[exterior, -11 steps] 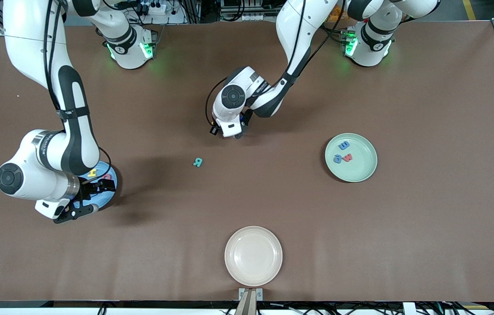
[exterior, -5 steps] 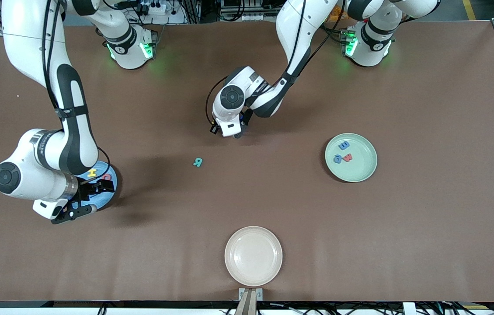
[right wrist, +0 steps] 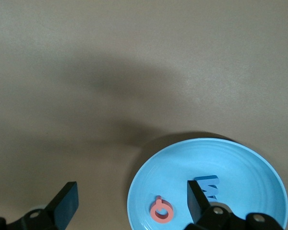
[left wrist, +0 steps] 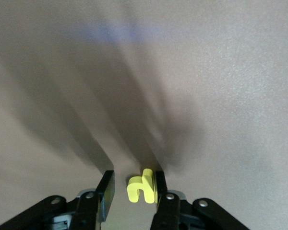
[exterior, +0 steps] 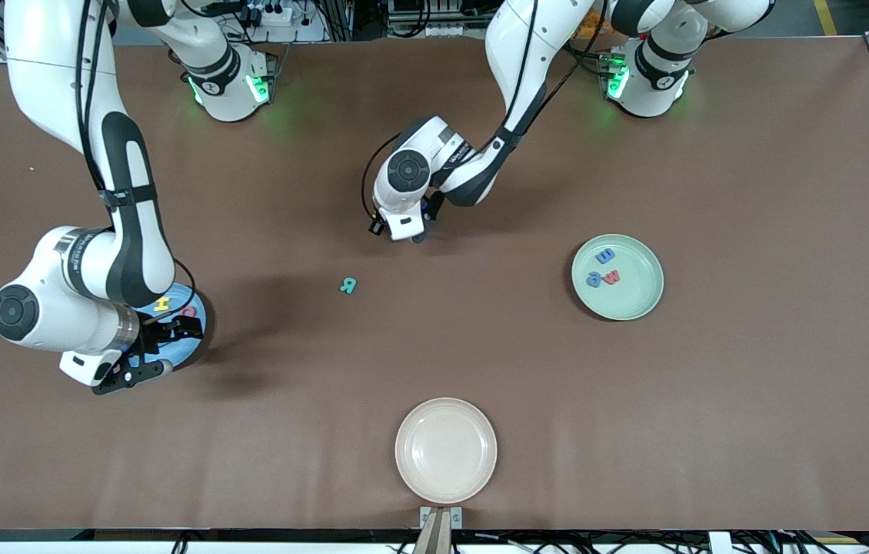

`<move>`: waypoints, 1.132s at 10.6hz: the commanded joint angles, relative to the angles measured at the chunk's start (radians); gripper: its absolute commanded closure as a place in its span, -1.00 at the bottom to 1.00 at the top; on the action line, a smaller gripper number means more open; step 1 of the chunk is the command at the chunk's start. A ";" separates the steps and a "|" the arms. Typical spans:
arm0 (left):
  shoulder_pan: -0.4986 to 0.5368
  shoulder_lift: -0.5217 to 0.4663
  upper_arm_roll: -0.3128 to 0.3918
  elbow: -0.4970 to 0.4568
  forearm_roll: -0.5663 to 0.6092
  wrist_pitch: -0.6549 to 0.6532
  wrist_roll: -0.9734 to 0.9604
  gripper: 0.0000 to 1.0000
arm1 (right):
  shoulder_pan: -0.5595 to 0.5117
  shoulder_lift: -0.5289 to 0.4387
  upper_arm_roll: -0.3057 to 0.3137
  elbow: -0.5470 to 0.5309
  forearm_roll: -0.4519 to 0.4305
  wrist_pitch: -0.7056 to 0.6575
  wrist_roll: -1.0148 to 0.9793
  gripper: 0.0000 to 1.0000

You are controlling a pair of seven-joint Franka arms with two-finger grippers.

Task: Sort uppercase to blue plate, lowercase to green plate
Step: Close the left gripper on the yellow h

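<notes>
The left gripper (left wrist: pixel 132 191) is low over the middle of the brown desk (exterior: pixel 750 400), its two black fingers (left wrist: pixel 105 189) closed to a narrow gap around a small yellow lowercase h (left wrist: pixel 141 186). One finger presses the h's side; whether the other touches it is unclear. In the front view this gripper (exterior: pixel 417 237) sits under the white wrist at about twelve o'clock from the desk's centre.

A teal R (exterior: pixel 348 285) lies alone on the desk at about seven o'clock from the left gripper, nearer the front camera.

The right gripper (right wrist: pixel 132 203) hangs over the blue plate's (right wrist: pixel 240 153) rim, fingers spread wide and holding nothing. In the front view it (exterior: pixel 158 346) sits at about nine o'clock on the desk, toward the right arm's end.

On the blue plate (exterior: pixel 196 327) lie a red Q (right wrist: pixel 161 210) and a blue M (right wrist: pixel 207 184), and the front view adds a yellow H (exterior: pixel 163 303).

The green plate (exterior: pixel 638 304) rests at about three o'clock, toward the left arm's end. It holds a blue m (exterior: pixel 605 255), a blue a (exterior: pixel 594 278) and a red w (exterior: pixel 613 276), close together.

A cream plate (exterior: pixel 446 450) stands at six o'clock, nearest the front camera.
</notes>
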 commanded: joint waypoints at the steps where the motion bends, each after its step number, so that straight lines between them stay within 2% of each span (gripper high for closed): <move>1: -0.008 -0.001 0.005 0.016 -0.025 -0.016 -0.023 0.18 | 0.001 -0.019 0.003 -0.008 0.001 -0.010 0.014 -1.00; 12: -0.008 0.010 0.009 0.028 -0.026 0.017 -0.098 0.18 | 0.000 -0.020 -0.004 -0.008 -0.001 0.001 0.052 -1.00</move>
